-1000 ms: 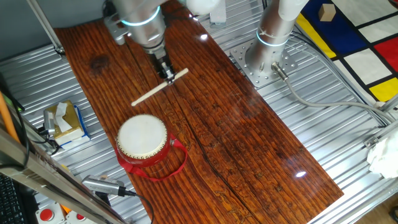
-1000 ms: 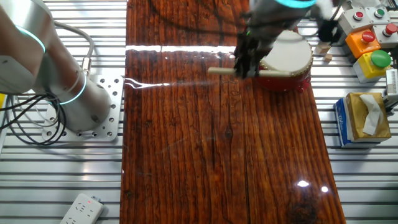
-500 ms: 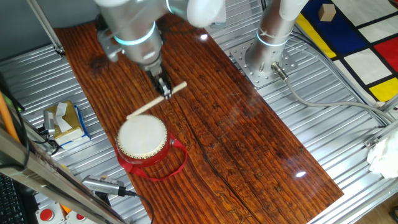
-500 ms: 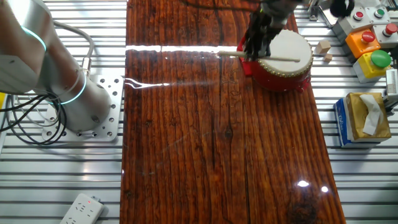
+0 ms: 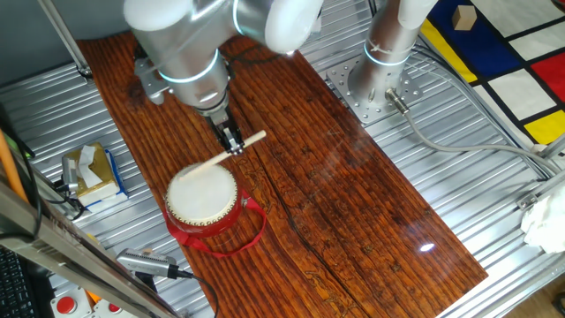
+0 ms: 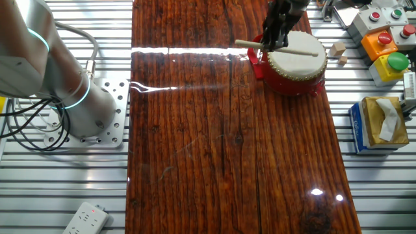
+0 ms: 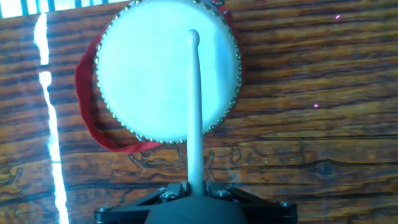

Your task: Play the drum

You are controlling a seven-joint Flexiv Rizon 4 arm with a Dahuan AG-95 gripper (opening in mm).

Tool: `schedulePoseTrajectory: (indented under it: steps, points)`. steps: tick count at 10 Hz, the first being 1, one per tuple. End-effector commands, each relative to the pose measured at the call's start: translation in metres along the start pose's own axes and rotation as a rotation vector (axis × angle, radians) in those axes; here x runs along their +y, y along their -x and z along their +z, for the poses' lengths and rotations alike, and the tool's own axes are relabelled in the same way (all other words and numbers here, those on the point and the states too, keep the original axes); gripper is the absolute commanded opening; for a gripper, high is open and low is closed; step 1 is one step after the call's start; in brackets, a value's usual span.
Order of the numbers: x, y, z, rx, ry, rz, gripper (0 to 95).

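In one fixed view I see the small round drum with cream-white skin and red body (image 5: pixel 202 196) standing on the dark brown wooden board (image 5: pixel 353 203), near the board's left edge, with its red strap loop (image 5: pixel 250 231) lying on the wood beside it. My two-finger black gripper (image 5: pixel 232 142) hangs just beyond the drum and pinches a thin pale wooden stick (image 5: pixel 218 155). The stick slopes down toward the skin, and its far tip is over the drum's edge.

In the other fixed view the drum (image 6: pixel 297 60) is near the top of the board (image 6: pixel 214 143), and the gripper (image 6: pixel 272 40) is at its left rim. The stick (image 6: pixel 279 50) lies across the skin.

In the hand view the stick (image 7: pixel 194 106) runs straight up from between the fingers, which are pressed on it partway along. Its rounded tip is over the upper right part of the white skin of the drum (image 7: pixel 149 68). I cannot tell if the tip touches the skin. The ring of gold studs (image 7: pixel 134 129) goes around the rim, and the strap (image 7: pixel 87 99) curves out at the left.
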State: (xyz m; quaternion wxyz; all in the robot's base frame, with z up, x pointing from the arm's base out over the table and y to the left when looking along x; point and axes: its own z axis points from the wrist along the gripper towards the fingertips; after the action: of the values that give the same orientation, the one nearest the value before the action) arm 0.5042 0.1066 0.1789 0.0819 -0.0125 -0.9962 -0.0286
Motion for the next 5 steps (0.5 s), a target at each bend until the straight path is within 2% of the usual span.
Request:
schedulePoseTrajectory:
  steps: [1, 3, 5]
  points:
    - [-0.005, 0.003, 0.02, -0.014, 0.018, -0.012, 0.0]
    - [-0.013, 0.006, 0.037, -0.036, 0.034, -0.03, 0.0]
    - [-0.014, 0.005, 0.037, -0.04, 0.042, -0.024, 0.0]
